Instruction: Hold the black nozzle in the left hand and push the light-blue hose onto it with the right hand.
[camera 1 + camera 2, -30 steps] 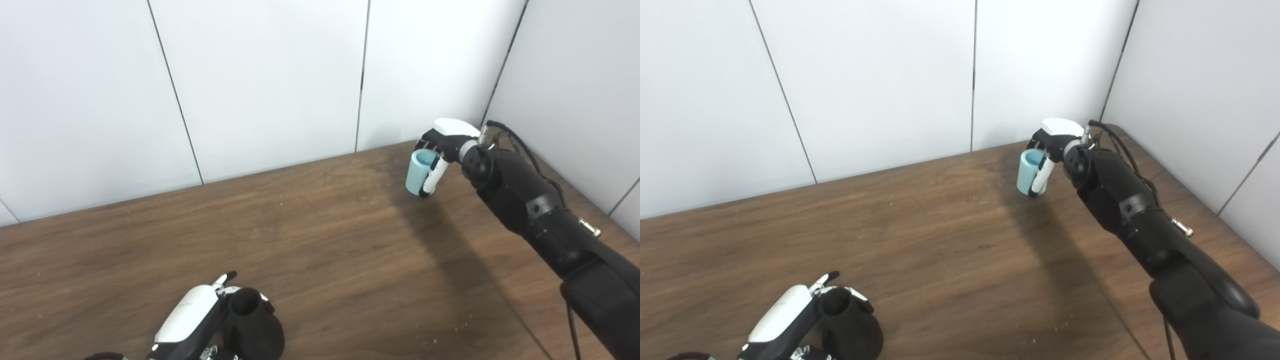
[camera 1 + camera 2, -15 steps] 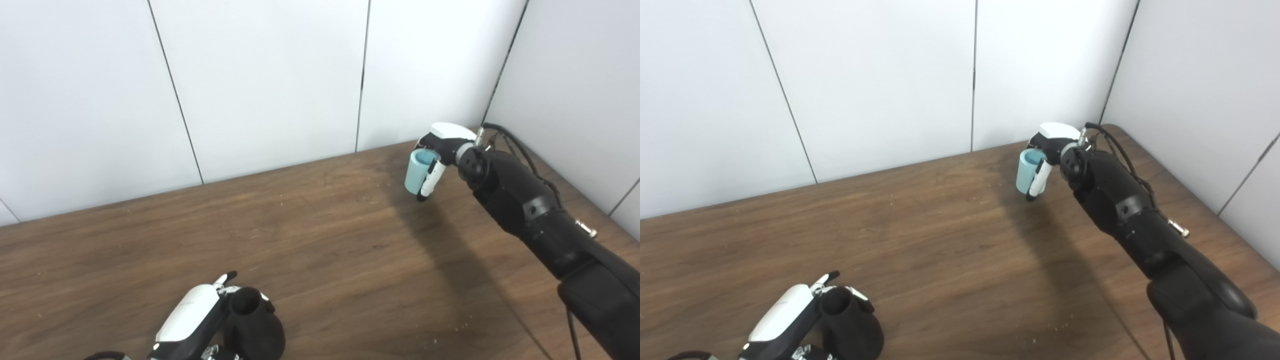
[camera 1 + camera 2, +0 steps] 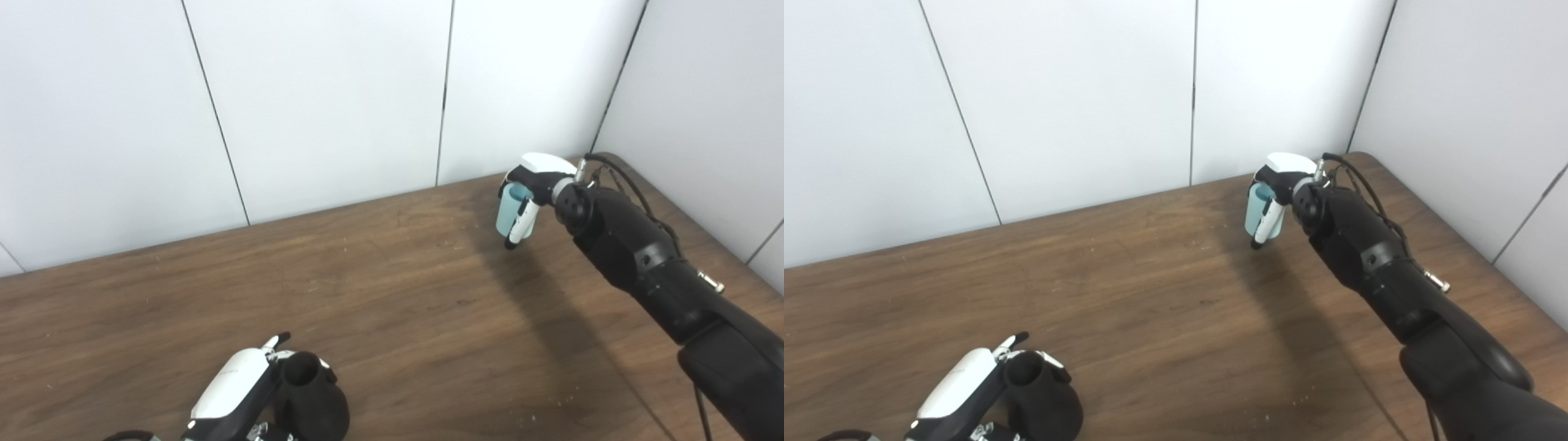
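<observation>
At lower left and upper right of the frame, the nozzle held and the hose not yet gripped, well apart.
Left robot hand wrapped round black nozzle, opening upward; right robot hand curled round light-blue hose, upright on the desk near the far corner.

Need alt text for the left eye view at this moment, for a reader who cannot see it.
The right hand is open around a short light-blue hose upright at the far right of a wooden table. Well apart, at the near left edge, the left hand holds the black nozzle, opening up. White wall panels stand behind.
</observation>
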Robot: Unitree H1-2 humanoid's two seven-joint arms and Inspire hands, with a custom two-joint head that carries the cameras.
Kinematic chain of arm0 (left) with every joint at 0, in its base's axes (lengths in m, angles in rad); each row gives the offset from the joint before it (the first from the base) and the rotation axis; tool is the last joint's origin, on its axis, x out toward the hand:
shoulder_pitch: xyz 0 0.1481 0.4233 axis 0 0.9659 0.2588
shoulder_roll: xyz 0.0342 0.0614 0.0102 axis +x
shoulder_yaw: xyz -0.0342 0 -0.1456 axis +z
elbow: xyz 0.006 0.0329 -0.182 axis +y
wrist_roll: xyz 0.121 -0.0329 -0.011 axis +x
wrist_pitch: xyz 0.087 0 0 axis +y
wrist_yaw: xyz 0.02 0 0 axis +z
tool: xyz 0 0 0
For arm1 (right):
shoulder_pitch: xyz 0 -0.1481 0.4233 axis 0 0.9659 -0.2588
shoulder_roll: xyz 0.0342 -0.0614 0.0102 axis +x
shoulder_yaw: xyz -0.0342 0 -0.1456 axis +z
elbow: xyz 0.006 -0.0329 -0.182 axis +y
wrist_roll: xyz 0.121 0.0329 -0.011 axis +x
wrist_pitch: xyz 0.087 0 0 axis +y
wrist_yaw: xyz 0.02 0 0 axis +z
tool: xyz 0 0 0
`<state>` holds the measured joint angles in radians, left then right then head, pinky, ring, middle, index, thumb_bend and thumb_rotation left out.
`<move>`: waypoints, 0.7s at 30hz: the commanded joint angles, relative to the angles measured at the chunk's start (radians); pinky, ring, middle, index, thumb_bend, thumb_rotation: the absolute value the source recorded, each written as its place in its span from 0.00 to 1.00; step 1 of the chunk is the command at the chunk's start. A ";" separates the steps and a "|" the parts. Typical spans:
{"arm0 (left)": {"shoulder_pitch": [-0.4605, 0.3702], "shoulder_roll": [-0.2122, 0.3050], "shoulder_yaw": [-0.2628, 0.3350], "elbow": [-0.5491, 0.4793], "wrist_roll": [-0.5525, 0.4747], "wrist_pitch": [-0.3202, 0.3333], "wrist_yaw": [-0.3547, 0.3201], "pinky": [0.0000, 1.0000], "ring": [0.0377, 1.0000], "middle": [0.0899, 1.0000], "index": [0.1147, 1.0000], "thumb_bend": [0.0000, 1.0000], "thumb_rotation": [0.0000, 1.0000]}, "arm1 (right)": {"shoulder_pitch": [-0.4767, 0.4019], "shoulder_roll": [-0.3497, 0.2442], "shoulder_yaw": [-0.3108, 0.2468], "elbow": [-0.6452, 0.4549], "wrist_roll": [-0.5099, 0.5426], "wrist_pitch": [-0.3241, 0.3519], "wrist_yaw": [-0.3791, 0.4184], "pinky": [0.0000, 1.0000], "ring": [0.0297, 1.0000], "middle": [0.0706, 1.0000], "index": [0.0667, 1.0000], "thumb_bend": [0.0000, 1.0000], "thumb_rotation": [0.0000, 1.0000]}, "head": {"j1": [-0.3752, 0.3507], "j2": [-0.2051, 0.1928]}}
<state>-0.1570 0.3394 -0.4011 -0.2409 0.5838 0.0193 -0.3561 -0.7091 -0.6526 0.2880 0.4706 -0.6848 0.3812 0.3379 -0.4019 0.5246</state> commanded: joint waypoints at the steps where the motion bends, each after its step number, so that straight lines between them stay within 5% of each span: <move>1: 0.031 0.019 -0.018 0.025 0.018 0.039 -0.052 1.00 0.71 0.46 0.39 0.52 0.00 | -0.048 -0.032 -0.015 -0.034 -0.006 -0.017 -0.029 0.62 0.68 0.68 0.68 0.87 0.03 | 0.000 0.001; 10: 0.029 0.025 -0.020 0.013 0.014 0.049 -0.066 1.00 0.71 0.46 0.39 0.52 0.00 | -0.048 -0.031 -0.016 -0.021 -0.005 -0.024 -0.034 0.68 0.66 0.67 0.68 0.87 0.02 | 0.002 0.007; 21: 0.027 0.028 -0.024 0.010 0.018 0.053 -0.075 1.00 0.71 0.46 0.39 0.52 0.00 | -0.047 -0.037 -0.006 -0.025 -0.027 -0.014 -0.031 0.58 0.59 0.65 0.64 0.82 0.00 | -0.001 0.011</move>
<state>-0.1573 0.3396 -0.4026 -0.2471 0.5822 0.0266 -0.3622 -0.7090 -0.6527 0.2900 0.4679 -0.6951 0.3756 0.3365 -0.4019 0.5338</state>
